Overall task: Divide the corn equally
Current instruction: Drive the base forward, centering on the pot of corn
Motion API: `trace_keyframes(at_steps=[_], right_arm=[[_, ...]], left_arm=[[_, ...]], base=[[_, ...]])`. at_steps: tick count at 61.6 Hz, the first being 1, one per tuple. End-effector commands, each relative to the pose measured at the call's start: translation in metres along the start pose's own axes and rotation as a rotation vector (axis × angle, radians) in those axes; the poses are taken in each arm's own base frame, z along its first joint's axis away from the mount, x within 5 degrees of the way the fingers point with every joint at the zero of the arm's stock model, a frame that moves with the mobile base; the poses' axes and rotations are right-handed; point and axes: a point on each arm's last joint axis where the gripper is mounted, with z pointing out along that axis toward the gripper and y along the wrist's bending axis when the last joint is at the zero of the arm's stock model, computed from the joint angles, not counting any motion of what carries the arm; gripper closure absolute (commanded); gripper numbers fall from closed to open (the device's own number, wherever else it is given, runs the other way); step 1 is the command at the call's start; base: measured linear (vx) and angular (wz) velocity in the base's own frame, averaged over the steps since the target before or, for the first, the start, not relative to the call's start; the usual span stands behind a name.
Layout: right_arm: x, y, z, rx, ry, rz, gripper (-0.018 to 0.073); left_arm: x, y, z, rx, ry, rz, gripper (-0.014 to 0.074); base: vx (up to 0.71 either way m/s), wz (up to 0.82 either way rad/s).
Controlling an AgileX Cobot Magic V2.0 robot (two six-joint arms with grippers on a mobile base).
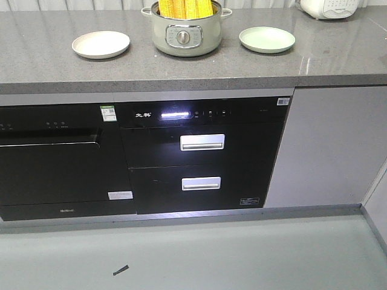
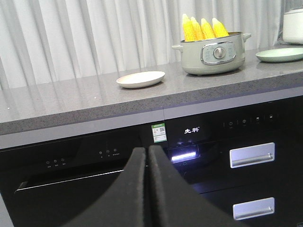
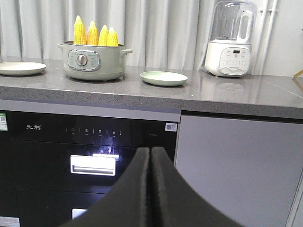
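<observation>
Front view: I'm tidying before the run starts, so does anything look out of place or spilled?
Only a small dark scrap lying on the grey floor, lower left. Nothing looks spilled on the counter.

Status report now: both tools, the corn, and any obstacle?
Left tool shut, right tool shut, both empty. Four corn cobs upright in pot; cream plate and green plate bare. Nothing in the way.

The countertop [image 1: 36, 69] is polished speckled stone, the appliance front [image 1: 151, 158] glossy black, its handles [image 1: 202, 142] brushed metal.
</observation>
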Motion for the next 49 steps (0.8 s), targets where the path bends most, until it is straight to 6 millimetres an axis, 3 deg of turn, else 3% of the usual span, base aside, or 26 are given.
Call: trace_keyframes(at_steps=[1,49], right_arm=[[-0.0043,0.0,-0.0002,0.002,-0.069,-0.013,0.0564],[-0.0043,0.0,-0.0002,0.002,-0.069,-0.013,0.0564]], left_arm=[[-0.0067,0.0004,-0.0015,-0.006,-0.091,-0.014,0.0603],[-0.0067,0.0004,-0.0015,-0.006,-0.091,-0.014,0.0603]], base=[[0.05,0.0],[0.06,0.02]])
